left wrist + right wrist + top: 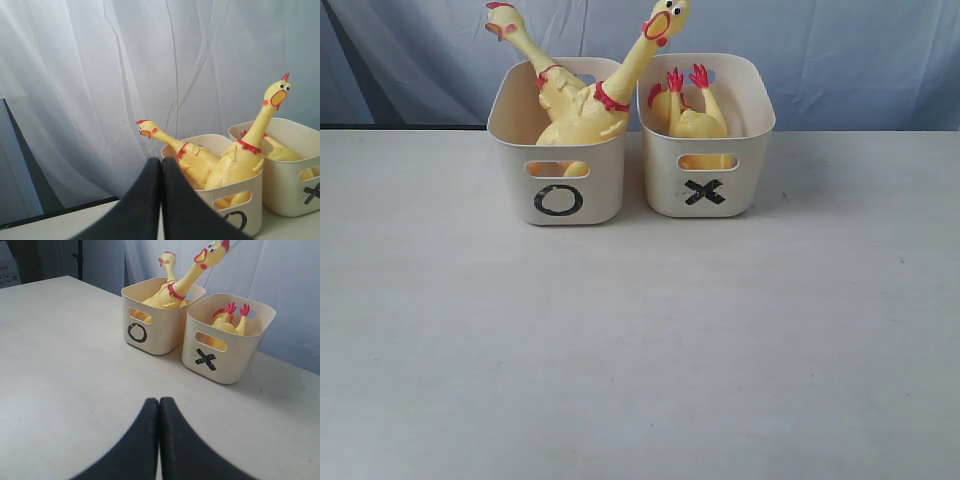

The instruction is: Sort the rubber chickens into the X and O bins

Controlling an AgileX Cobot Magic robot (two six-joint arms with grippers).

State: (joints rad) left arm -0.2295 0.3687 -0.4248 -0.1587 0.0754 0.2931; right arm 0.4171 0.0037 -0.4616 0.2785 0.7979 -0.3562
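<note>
Two long yellow rubber chickens (582, 108) stand in the cream O bin (558, 185), their heads sticking out above its rim. The matching X bin (708, 190) sits right beside it on the right and holds smaller chickens (692, 115), red feet pointing up. Neither gripper appears in the exterior view. In the left wrist view my left gripper (161, 161) is shut and empty, in front of the O bin (235, 200). In the right wrist view my right gripper (159, 401) is shut and empty over bare table, well short of the X bin (225, 357) and O bin (150, 327).
A pale grey table (640, 340) carries both bins near its far edge. A blue-white curtain (840, 50) hangs behind them. A dark stand (79, 257) shows at the far side in the right wrist view.
</note>
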